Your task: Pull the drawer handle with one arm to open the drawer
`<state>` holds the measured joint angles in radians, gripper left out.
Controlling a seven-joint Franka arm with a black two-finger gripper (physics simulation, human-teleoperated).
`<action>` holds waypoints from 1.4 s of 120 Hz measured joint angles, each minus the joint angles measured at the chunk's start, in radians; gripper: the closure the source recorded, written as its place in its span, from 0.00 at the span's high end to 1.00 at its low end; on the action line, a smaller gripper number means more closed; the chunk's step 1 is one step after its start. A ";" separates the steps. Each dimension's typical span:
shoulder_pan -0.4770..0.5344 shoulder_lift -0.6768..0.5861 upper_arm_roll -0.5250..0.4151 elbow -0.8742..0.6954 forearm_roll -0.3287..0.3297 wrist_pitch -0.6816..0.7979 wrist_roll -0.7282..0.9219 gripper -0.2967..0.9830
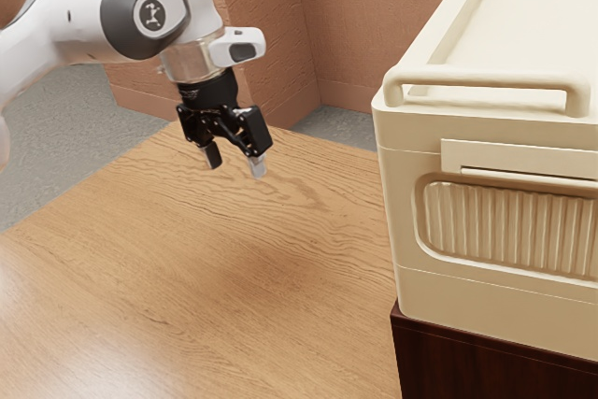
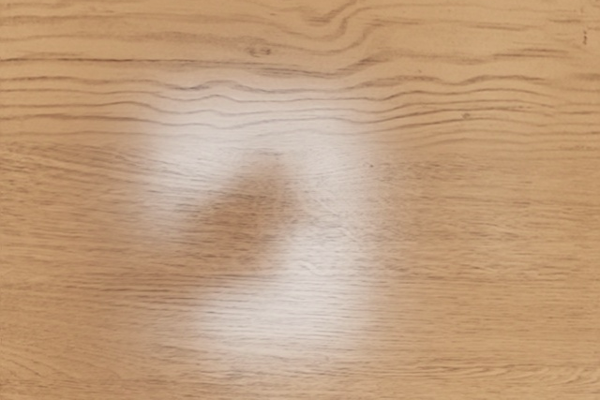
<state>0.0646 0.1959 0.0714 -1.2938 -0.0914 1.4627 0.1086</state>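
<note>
White arm [image 1: 56, 30] reaching in from exterior view's left. Dark-ringed joint [image 1: 154, 14] high, wrist [image 1: 194, 61] below, leaning slightly toward exterior view's right. Black gripper [image 1: 236, 167] hanging beneath wrist, pointing down. Fingers [image 1: 258, 167] spread apart, pale tip on one, darker on other.

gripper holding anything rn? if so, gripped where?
Nothing held. The gripper hangs open over the wooden table, bare space between its fingertips, away from the cream cabinet.
</note>
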 joint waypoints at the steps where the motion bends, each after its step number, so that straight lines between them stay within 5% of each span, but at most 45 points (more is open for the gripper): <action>1: 0.000 0.000 0.000 0.000 0.001 0.000 0.000 0.77; 46: 0.007 -0.001 -0.001 0.001 0.008 -0.001 -0.004 0.77; 65: 0.008 -0.011 0.001 0.194 0.007 -0.076 -0.017 0.77; 89: -0.021 -0.012 -0.007 0.216 0.003 -0.144 -0.057 0.77; 168: -0.036 -0.169 0.007 -0.268 -0.012 0.028 -0.290 0.77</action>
<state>0.0288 0.0266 0.0783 -1.5616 -0.1035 1.4905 -0.1813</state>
